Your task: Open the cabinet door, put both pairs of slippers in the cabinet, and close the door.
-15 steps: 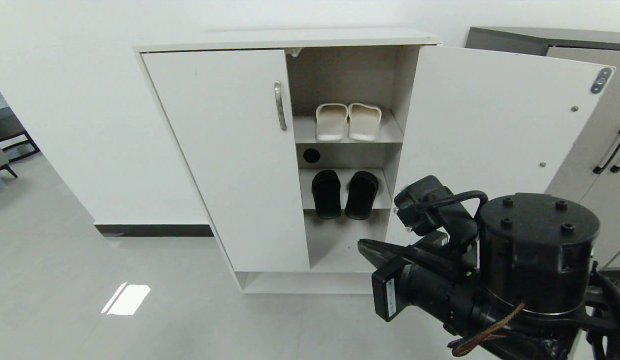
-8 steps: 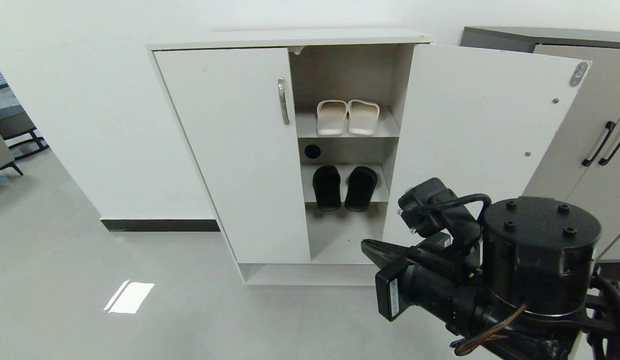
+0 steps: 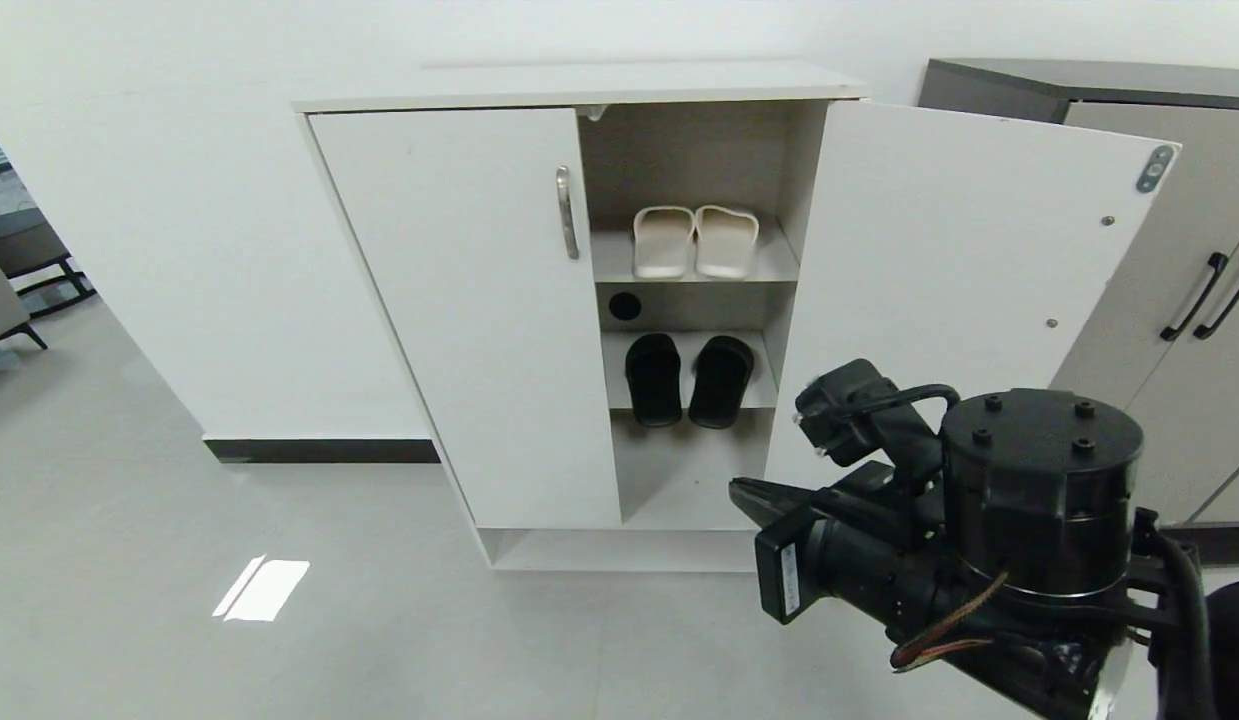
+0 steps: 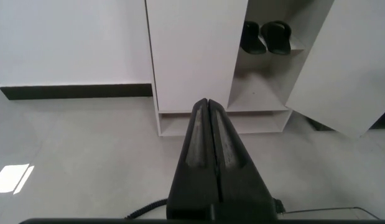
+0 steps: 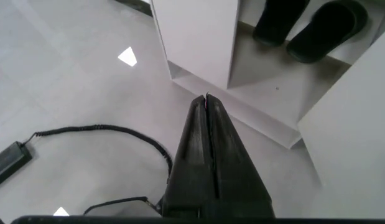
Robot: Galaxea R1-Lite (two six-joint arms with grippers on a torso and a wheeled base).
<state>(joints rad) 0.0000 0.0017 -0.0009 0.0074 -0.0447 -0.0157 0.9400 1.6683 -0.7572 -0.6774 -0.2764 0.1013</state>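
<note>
A white cabinet [image 3: 579, 85] stands against the wall, its left door [image 3: 469, 310] closed and its right door [image 3: 959, 270] swung wide open. A cream pair of slippers [image 3: 695, 241] lies on the upper shelf. A black pair of slippers [image 3: 689, 379] lies on the shelf below, also showing as black slippers [image 4: 267, 36] and black slippers [image 5: 310, 28]. My right gripper [image 3: 744, 492] is shut and empty, low in front of the open door's lower edge. My left gripper [image 4: 207, 106] is shut and empty above the floor, pointing at the cabinet's base.
A grey cabinet [image 3: 1179, 300] with black handles stands just behind the open door. A chair [image 3: 19, 280] sits far left. A black cable [image 5: 105, 132] lies on the floor near the right arm. Bare floor [image 3: 279, 600] spreads before the cabinet.
The head camera has shifted a little, so the whole cabinet sits slightly differently in the picture. Slippers, doors and both shut grippers stand as before.
</note>
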